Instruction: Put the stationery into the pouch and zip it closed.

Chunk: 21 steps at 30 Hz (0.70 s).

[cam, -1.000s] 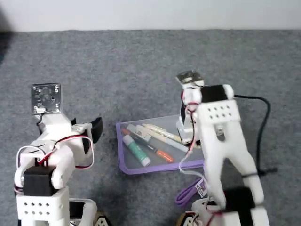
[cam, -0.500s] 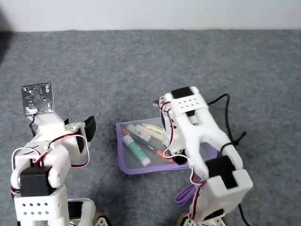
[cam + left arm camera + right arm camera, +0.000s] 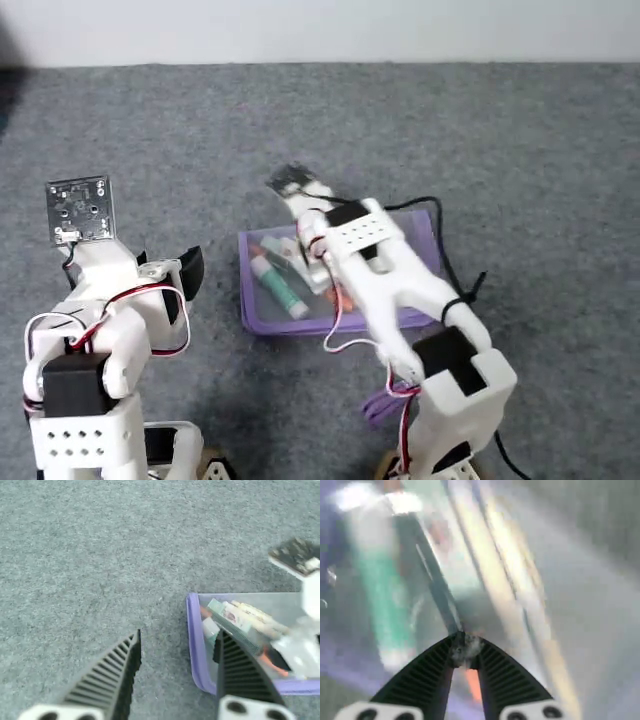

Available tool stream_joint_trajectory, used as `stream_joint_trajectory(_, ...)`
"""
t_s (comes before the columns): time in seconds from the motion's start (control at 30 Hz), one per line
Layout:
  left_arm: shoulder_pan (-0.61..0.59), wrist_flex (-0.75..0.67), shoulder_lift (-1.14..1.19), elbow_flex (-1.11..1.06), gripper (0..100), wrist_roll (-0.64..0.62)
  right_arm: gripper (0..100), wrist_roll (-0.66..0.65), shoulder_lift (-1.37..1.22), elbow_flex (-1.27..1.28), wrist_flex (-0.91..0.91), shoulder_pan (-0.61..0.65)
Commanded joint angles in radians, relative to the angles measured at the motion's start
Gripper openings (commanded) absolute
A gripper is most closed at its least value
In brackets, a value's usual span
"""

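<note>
Swinging toward the left side of the mat since half a second ago, the right arm point(image 3: 372, 262) now lies across the pouch point(image 3: 246, 300), which has slid a little toward the far edge with it. The left arm has not moved.

The pouch is clear, glossy plastic with purple trim. It lies flat on the grey, felt-like mat point(image 3: 500, 130), about midway between the left and right edges and nearer the near edge. Inside it are a green-and-white glue stick point(image 3: 281, 289), a slim black pen point(image 3: 432, 580) and pale cream pens point(image 3: 512, 575). The glue stick's label point(image 3: 231, 615) carries print too blurred to read.

The right gripper point(image 3: 464, 652) has its ribbed black fingertips pressed together over the pouch, pinching a small grey tab point(image 3: 465, 647); I cannot tell what the tab is. The left gripper point(image 3: 177, 637) hovers above bare mat just beside the pouch's left edge, its ribbed fingers partly open with nothing between them.
</note>
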<state>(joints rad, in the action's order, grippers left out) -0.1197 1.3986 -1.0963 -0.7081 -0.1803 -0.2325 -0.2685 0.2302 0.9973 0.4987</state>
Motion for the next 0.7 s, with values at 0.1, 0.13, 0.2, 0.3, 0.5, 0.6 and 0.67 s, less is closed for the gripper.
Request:
stream_joint_trajectory(0.1, -0.006, -0.023, -0.008, 0.016, 23, 0.0, 0.8, -0.032, -0.116, -0.176, -0.18, 0.058)
stream_joint_trajectory(0.13, -0.006, -0.023, -0.008, 0.016, 23, 0.0, 0.8, -0.015, -0.124, -0.216, -0.154, 0.054)
stream_joint_trajectory(0.2, -0.006, -0.023, -0.008, 0.016, 23, 0.0, 0.8, 0.015, -0.125, -0.292, -0.054, 0.051)
stream_joint_trajectory(0.3, -0.006, -0.023, -0.008, 0.016, 23, 0.0, 0.8, 0.054, -0.125, -0.394, 0.163, 0.05)
stream_joint_trajectory(0.5, -0.006, -0.023, -0.008, 0.016, 23, 0.0, 0.8, 0.104, -0.125, -0.583, 0.572, 0.039)
stream_joint_trajectory(0.6, -0.006, -0.023, -0.008, 0.016, 23, 0.0, 0.8, 0.104, -0.127, -0.643, 0.748, 0.025)
stream_joint_trajectory(0.67, -0.006, -0.023, -0.008, 0.016, 23, 0.0, 0.8, 0.107, -0.124, -0.649, 0.802, 0.021)
